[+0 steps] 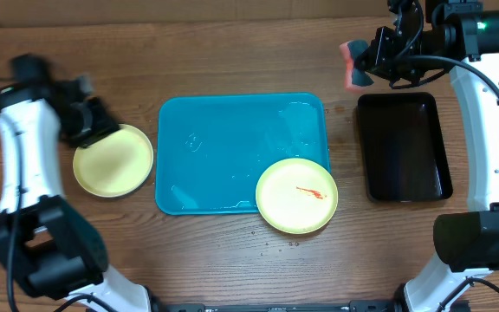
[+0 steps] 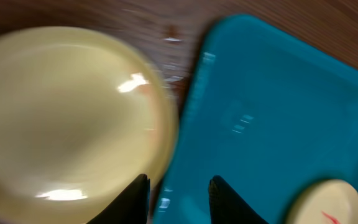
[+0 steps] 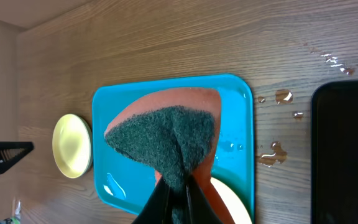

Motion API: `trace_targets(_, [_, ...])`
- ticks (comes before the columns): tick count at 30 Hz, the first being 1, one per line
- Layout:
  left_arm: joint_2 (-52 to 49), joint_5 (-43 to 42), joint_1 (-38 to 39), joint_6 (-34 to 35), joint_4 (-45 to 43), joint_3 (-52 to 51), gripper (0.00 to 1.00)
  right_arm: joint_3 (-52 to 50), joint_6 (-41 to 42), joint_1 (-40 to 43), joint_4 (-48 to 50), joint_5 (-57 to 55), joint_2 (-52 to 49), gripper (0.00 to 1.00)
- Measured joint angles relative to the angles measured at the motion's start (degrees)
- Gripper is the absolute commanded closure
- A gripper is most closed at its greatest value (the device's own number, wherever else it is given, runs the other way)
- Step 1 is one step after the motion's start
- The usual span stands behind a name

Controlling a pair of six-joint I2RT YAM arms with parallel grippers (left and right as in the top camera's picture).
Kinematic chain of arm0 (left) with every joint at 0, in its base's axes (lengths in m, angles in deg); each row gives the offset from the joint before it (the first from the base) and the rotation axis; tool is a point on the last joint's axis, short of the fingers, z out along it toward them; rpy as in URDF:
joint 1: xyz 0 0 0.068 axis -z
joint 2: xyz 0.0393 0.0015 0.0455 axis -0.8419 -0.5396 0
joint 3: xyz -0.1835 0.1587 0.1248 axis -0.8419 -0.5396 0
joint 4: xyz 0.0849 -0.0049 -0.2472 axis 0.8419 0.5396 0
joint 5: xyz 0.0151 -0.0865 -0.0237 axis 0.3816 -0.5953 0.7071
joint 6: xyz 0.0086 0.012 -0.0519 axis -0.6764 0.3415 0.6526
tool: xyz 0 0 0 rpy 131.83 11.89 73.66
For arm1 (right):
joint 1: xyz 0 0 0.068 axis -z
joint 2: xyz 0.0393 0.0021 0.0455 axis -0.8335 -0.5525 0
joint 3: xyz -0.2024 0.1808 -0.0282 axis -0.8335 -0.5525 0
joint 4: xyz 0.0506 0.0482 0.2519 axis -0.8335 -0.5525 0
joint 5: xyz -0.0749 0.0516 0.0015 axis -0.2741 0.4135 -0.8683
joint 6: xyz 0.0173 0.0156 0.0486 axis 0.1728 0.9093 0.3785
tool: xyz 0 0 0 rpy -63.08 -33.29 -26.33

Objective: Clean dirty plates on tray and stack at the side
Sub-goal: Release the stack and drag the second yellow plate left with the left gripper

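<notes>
A pale yellow-green plate (image 1: 113,160) lies on the table left of the turquoise tray (image 1: 223,139); it also shows in the left wrist view (image 2: 67,118). Another yellow-green plate (image 1: 297,196) with a red smear sits on the tray's front right corner, overhanging the rim. No light blue plate is in view. My left gripper (image 2: 178,198) is open and empty, above the gap between the left plate and the tray (image 2: 278,112). My right gripper (image 3: 180,193) is shut on a green-and-orange sponge (image 3: 166,140), held high at the back right (image 1: 353,65).
A glossy black tray (image 1: 403,147) stands right of the turquoise tray. Water drops (image 3: 277,152) lie on the wood between the two trays. The table's back edge is near the right arm.
</notes>
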Motion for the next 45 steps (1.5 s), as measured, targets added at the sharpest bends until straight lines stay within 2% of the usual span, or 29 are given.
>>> trace_targets(5, [0.0,-6.1,14.3,2.9,-3.7,-4.3,0.63,0.0,0.0,0.0,0.0,0.0,0.0,0.96])
trace_targets(11, [0.0,-4.9,28.6,9.7,-12.2,-10.4,0.57,0.0,0.0,0.0,0.0,0.0,0.0,0.96])
trace_targets(17, [0.0,-0.9,37.7,14.5,-15.7,-13.6,0.59,0.0,0.0,0.0,-0.1,0.0,0.0,0.96])
trace_targets(23, [-1.0,1.4,44.4,15.2,-15.7,-14.0,0.61,0.0,0.0,0.0,-0.2,0.0,0.0,0.96])
trace_targets(28, [-5.4,2.2,48.2,12.9,-12.2,-14.1,0.68,0.0,0.0,0.0,-1.2,-0.2,0.0,0.96])
trace_targets(32, [-7.8,1.7,48.0,9.6,-10.1,-14.4,0.75,0.0,0.0,0.0,-2.1,-1.0,0.0,0.96])
trace_targets(35, [-8.0,1.7,47.9,7.0,-9.2,-14.4,0.83,0.0,0.0,0.0,-2.2,-1.4,0.0,0.96])
trace_targets(37, [-8.0,1.7,47.9,5.5,-8.9,-14.4,0.95,0.0,0.0,0.0,-2.2,-1.5,0.0,0.97])
trace_targets(45, [-8.0,5.1,47.5,3.8,-9.0,-14.4,0.96,0.0,0.0,0.0,-2.7,-1.7,0.0,0.96])
